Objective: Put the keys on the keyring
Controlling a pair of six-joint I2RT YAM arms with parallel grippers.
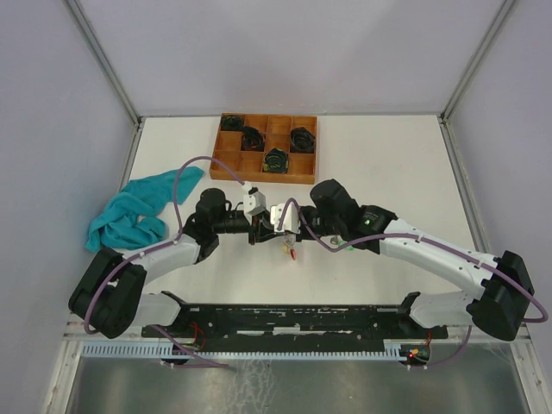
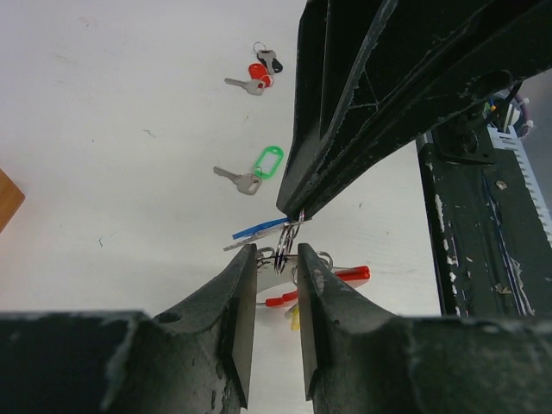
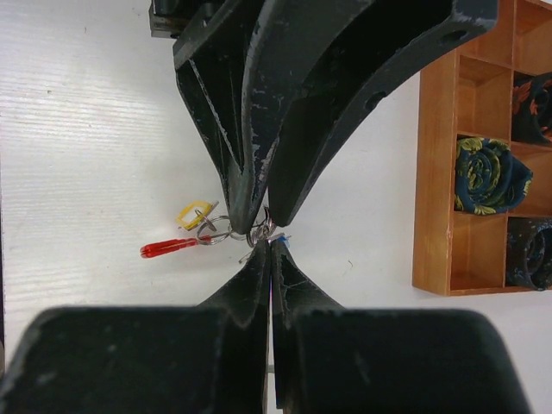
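Observation:
The keyring hangs between my two grippers, which meet tip to tip above the table's middle. My right gripper is shut on a blue-tagged key at the ring. My left gripper has its jaws closed in on the ring's two sides, a narrow gap left between them. A yellow tag and a red piece dangle from the ring. A key with a green tag lies loose on the table. A key with a red tag lies farther off.
A wooden compartment tray stands at the back centre, with black coiled bundles in it; it is behind the grippers. A teal cloth lies at the left.

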